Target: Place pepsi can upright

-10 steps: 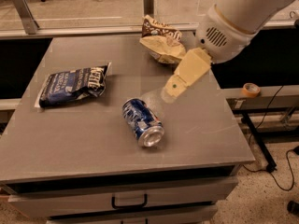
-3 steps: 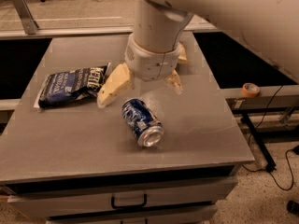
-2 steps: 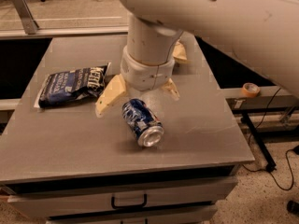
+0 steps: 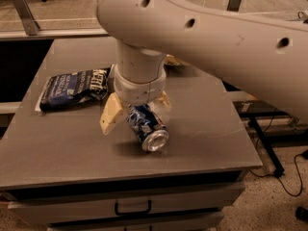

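The pepsi can (image 4: 147,125) lies on its side near the middle front of the grey table (image 4: 202,129). It is blue with white markings, and its silver top (image 4: 157,140) faces the front. My gripper (image 4: 136,115) points down right over the can's rear end and is open. One cream finger (image 4: 110,115) stands to the can's left, the other (image 4: 164,101) to its right. The large white arm (image 4: 216,37) crosses the upper view and hides the table behind it.
A flat dark-blue snack bag (image 4: 74,86) lies at the table's left, just beside my wrist. A sliver of another bag (image 4: 176,61) shows behind the arm. A drawer with a handle (image 4: 132,209) sits under the tabletop. Cables (image 4: 281,172) lie on the floor at right.
My gripper has swung from the back right to over the can and come lower, so its fingers now straddle the can's rear end. The can and snack bag have not moved.
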Controlling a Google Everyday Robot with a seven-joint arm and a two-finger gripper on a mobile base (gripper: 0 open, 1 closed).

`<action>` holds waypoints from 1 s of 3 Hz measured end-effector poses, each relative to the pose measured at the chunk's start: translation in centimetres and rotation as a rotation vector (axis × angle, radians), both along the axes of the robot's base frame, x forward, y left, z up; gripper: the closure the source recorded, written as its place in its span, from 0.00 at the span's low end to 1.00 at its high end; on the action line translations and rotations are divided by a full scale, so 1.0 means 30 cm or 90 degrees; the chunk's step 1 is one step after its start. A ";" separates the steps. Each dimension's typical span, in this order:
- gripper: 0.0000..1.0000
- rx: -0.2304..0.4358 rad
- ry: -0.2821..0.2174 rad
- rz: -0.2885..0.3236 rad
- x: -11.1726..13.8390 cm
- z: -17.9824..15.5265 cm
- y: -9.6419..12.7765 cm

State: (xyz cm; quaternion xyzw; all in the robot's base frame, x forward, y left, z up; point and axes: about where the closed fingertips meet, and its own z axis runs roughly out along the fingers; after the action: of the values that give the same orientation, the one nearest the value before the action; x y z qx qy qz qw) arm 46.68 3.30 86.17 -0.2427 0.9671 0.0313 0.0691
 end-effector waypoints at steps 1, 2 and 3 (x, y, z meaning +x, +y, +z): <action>0.41 -0.009 0.002 0.020 0.005 -0.056 0.021; 0.63 -0.012 0.007 0.044 0.007 -0.097 0.036; 0.87 0.031 -0.024 0.055 0.055 -0.044 0.014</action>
State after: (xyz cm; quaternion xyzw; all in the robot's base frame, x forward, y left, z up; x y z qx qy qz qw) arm 48.34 3.72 84.85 -0.2829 0.9533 0.0529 0.0916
